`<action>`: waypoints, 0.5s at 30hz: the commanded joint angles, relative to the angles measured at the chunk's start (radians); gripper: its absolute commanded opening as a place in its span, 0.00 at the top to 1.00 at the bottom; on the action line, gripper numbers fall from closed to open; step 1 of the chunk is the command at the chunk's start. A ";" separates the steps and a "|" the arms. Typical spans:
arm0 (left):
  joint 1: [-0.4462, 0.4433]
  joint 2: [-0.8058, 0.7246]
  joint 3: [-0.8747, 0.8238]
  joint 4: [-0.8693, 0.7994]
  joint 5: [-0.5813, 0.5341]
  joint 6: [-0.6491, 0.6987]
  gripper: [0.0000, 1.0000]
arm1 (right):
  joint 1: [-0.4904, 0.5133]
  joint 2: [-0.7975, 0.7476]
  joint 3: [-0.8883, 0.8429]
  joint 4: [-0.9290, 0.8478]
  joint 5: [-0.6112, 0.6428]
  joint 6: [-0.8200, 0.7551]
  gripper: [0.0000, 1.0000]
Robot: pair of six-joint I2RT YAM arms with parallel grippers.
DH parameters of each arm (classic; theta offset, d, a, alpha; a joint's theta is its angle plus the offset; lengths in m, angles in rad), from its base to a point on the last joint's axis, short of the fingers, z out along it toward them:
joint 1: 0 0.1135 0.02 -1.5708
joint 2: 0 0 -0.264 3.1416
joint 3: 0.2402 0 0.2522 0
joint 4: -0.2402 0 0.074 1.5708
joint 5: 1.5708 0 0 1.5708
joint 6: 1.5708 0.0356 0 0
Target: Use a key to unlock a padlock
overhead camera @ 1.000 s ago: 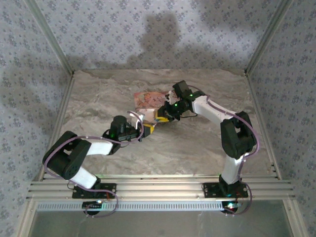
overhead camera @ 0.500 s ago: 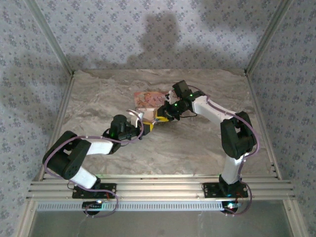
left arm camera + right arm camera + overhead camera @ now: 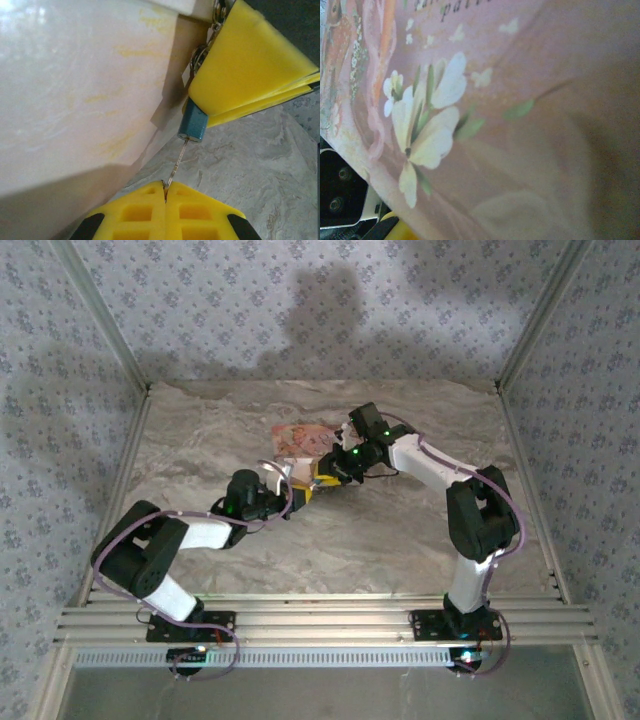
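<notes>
The step in hand looks like the key entering the lock, or already seated in it. In the left wrist view the left fingers (image 3: 140, 212) are clenched flat together at the bottom of the frame. They pinch the thin metal key (image 3: 176, 162), whose shaft runs up to the blue end of the padlock (image 3: 193, 125) near mid-frame. The right fingers (image 3: 245, 70), upper right, grasp the padlock's upper part, with silvery loops showing at their top edge. How deep the key sits I cannot tell.

Next, by my reading, comes a twist of the key about its own axis while the right fingers brace the body against turning. Room is tight: the pink box (image 3: 75, 75) wall stands just beside the lock on the frame's left, though the desk (image 3: 260, 165) lies well below. In the top view the 2 arms meet at the box's near edge, with open desk toward the bottom of the frame.
</notes>
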 commanded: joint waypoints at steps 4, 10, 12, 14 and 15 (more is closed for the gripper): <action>-0.007 0.005 0.033 0.054 -0.034 -0.048 1.00 | 0.014 -0.041 -0.016 0.017 -0.063 0.038 1.00; -0.016 -0.022 0.038 0.043 -0.036 -0.057 1.00 | 0.016 -0.043 -0.019 0.012 -0.042 0.043 1.00; -0.023 -0.028 0.041 0.040 -0.036 -0.057 1.00 | 0.017 -0.041 -0.020 0.013 -0.038 0.049 1.00; -0.025 -0.032 0.042 0.042 -0.037 -0.058 1.00 | 0.022 -0.036 -0.019 0.017 -0.038 0.055 1.00; -0.025 -0.032 0.042 0.042 -0.036 -0.057 1.00 | 0.024 -0.033 -0.019 0.021 -0.038 0.059 1.00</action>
